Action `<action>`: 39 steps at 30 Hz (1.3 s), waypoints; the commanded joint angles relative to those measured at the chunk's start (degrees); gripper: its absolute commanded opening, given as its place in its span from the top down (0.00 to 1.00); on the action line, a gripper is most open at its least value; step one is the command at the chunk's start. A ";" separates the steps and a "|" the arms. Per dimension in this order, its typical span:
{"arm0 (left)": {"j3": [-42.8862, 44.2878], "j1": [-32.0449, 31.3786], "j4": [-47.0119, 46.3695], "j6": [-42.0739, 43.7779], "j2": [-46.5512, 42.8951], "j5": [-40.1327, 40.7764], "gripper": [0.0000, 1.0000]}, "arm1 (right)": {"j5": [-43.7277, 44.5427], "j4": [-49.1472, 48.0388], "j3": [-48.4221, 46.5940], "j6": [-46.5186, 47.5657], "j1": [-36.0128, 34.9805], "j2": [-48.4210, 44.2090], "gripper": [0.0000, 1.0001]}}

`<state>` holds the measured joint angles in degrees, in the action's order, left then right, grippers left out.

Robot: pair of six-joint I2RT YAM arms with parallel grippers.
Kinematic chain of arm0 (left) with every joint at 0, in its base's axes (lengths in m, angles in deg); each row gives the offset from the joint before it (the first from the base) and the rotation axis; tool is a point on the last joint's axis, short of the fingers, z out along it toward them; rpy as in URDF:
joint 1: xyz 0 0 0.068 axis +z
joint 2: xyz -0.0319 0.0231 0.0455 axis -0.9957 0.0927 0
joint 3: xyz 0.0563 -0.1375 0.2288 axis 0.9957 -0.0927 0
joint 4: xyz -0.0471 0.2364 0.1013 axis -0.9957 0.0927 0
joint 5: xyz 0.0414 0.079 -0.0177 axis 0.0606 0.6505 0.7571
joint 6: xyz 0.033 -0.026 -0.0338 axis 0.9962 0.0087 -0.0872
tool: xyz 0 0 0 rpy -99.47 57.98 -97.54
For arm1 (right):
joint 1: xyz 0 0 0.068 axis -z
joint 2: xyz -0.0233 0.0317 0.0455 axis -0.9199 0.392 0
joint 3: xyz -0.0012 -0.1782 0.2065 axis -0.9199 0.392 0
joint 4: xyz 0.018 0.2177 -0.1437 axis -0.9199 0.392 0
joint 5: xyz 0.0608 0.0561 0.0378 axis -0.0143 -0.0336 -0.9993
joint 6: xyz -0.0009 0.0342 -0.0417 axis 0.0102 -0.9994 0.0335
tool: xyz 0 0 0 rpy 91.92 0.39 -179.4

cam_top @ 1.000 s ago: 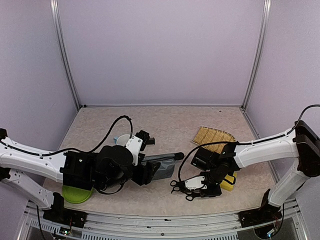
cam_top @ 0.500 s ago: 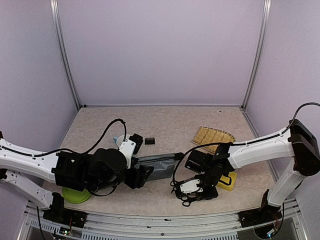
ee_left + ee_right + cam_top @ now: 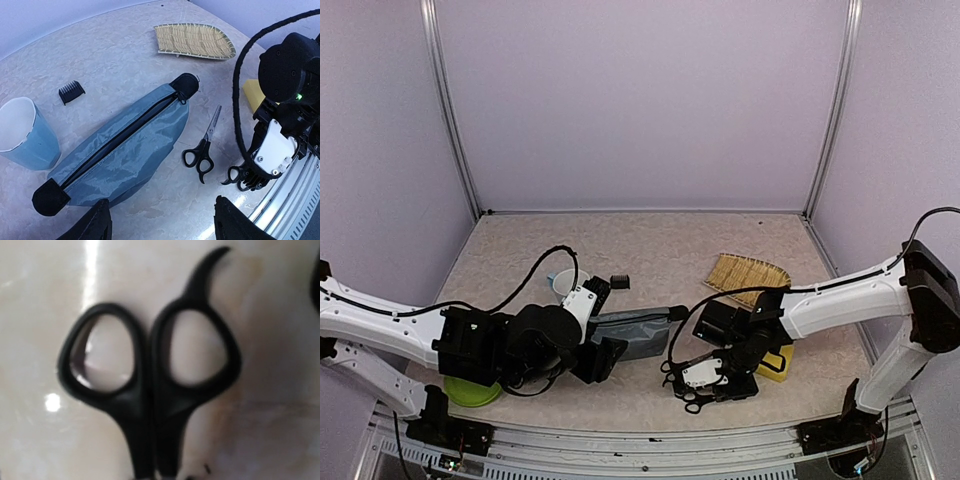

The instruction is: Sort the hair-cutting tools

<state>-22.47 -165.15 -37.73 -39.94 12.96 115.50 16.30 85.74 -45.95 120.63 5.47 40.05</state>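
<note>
See left fingers spread wide and empty, partly cut off. Cannot tell right fingers' grip; see only 2 blurry near scissors loops, blades cut off.

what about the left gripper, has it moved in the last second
Yes. The left gripper has drawn back to the left, farther from the woven tray, uncovering more of the grey pouch.

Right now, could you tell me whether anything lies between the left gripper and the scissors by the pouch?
Nothing visible: bare table separates the open left gripper from the scissors; the pouch lies beside them.
</note>
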 commanded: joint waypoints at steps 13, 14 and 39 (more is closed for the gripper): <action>-5.89 2.73 -4.94 -6.93 -1.40 -6.70 0.31 | -3.05 4.08 -1.70 0.36 -0.42 -3.49 0.98; -7.09 4.26 -7.75 -7.62 -1.55 -10.62 0.32 | -3.04 4.10 -1.60 0.52 -0.47 -3.87 0.98; -7.86 2.27 -21.80 -12.72 10.38 -23.50 0.36 | -0.59 0.16 0.63 0.21 2.34 -2.59 0.71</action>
<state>-30.28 -162.72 -57.51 -51.72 23.78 92.77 15.34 86.76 -44.39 120.85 6.45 36.92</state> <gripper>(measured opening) 0.645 0.290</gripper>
